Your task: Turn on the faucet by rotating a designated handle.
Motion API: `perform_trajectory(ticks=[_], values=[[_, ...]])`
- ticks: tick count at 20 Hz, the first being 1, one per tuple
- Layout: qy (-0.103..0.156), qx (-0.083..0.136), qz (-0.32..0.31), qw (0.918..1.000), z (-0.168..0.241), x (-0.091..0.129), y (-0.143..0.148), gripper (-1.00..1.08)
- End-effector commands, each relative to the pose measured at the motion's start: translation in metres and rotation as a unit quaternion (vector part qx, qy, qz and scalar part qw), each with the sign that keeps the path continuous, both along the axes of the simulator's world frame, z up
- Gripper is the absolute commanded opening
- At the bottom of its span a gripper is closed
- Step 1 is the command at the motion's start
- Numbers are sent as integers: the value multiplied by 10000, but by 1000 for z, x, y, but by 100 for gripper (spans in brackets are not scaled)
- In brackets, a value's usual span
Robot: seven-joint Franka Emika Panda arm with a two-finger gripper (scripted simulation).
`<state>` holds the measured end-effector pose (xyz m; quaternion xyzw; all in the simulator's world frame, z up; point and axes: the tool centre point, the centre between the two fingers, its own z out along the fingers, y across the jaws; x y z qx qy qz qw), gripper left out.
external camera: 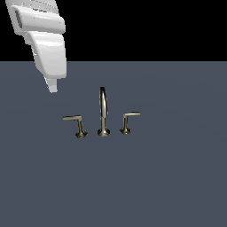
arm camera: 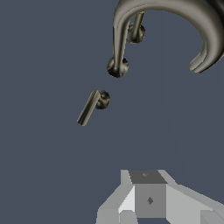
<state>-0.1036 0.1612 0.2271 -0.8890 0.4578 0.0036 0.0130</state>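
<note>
The brass faucet stands on the dark floor: a tall arched spout (external camera: 103,111) between two L-shaped lever handles. The handle (external camera: 74,124) with the longer lever is on the exterior view's left; the twin handle (external camera: 128,121) is on the right. My gripper (external camera: 53,88) hangs from the white arm, above and behind the handle, to the exterior view's left of it, touching nothing. In the wrist view the handle (arm camera: 92,107) lies ahead of my gripper (arm camera: 146,176), whose fingers look closed together and empty. The spout (arm camera: 175,13) arches close overhead, and the twin handle (arm camera: 136,31) shows partly behind it.
The white arm link (external camera: 44,40) fills the upper left of the exterior view. The flat dark grey floor (external camera: 177,177) spreads around the faucet, with nothing else standing on it.
</note>
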Motion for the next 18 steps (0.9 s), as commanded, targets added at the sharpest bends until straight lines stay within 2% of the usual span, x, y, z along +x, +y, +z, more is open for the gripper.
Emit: perform_trajectory(ticks=[1, 10, 18], values=[[0, -1, -188, 9998, -11, 9, 4, -100], [15, -34, -842, 9964, -50, 43, 13, -100], [31, -84, -1497, 9887, -89, 78, 16, -100]])
